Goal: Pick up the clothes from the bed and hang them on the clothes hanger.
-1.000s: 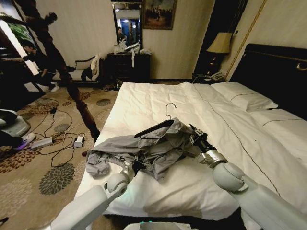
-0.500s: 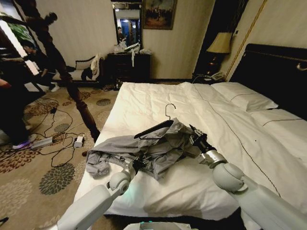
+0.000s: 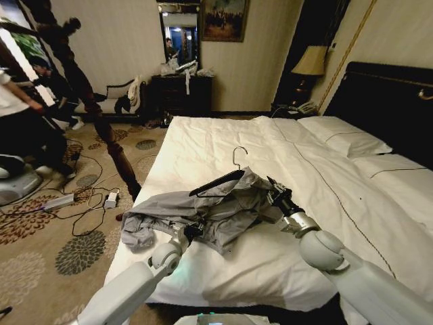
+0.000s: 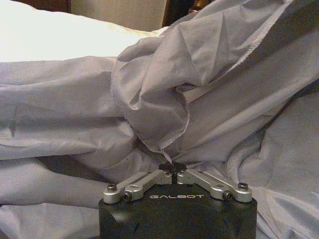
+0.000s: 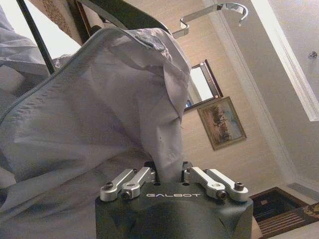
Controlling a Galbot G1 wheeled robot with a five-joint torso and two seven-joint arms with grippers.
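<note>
on the bed, both grippers pinching clothes

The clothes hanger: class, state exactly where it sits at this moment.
In the head view the clothes hanger rests mid-bed on the white duvet, one arm tucked into the grey shirt, hook pointing up, just left of the right gripper.

Patterned carpet, dark dresser, unlit bedside lamp.
</note>
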